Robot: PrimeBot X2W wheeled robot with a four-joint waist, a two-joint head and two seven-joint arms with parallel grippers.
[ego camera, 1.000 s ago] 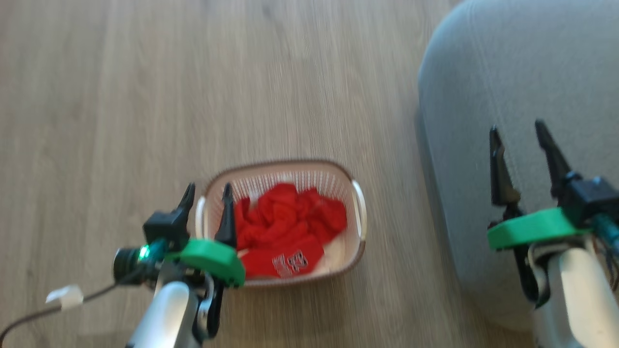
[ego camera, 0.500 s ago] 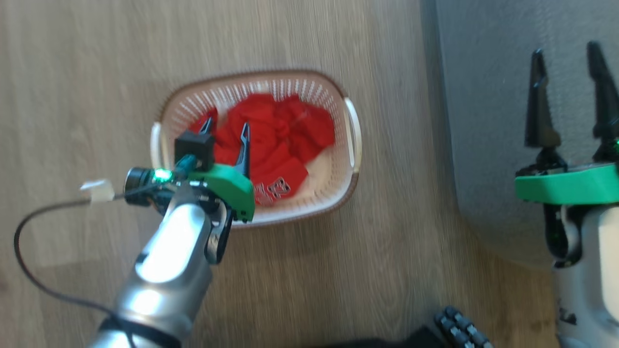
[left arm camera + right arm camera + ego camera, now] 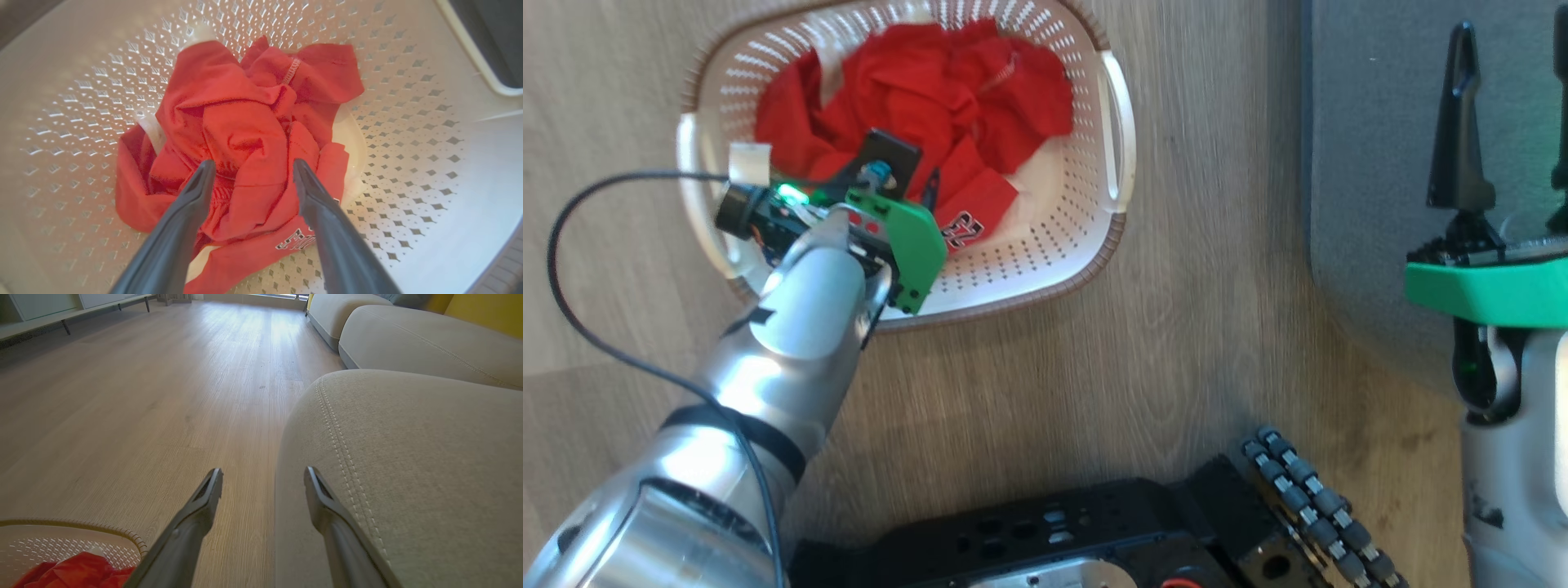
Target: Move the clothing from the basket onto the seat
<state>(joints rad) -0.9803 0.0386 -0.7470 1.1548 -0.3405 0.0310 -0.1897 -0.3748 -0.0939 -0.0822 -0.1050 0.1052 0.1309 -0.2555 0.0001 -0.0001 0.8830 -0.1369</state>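
The cream perforated basket (image 3: 1115, 106) stands on the wood floor with the red clothing (image 3: 915, 90) bunched inside; black-white lettering shows on one piece (image 3: 960, 231). My left gripper (image 3: 907, 180) reaches down into the basket. In the left wrist view it (image 3: 252, 162) is open, its fingertips (image 3: 206, 171) straddling a raised fold of the clothing (image 3: 245, 122) over the middle of the basket. My right gripper (image 3: 1511, 33) is open and empty over the grey seat (image 3: 1364, 163), near the cushion's stitched edge (image 3: 339, 428).
My black base (image 3: 1094, 531) and a roller wheel (image 3: 1307, 498) lie at the bottom of the head view. A black cable (image 3: 572, 269) loops left of the basket. Further sofa cushions (image 3: 408, 339) and a white cabinet (image 3: 41, 306) stand farther off across open floor.
The head camera has tipped down toward the basket. My left gripper has gone from the basket's near-left rim down into it, over the clothing. The right gripper stays open by the seat.
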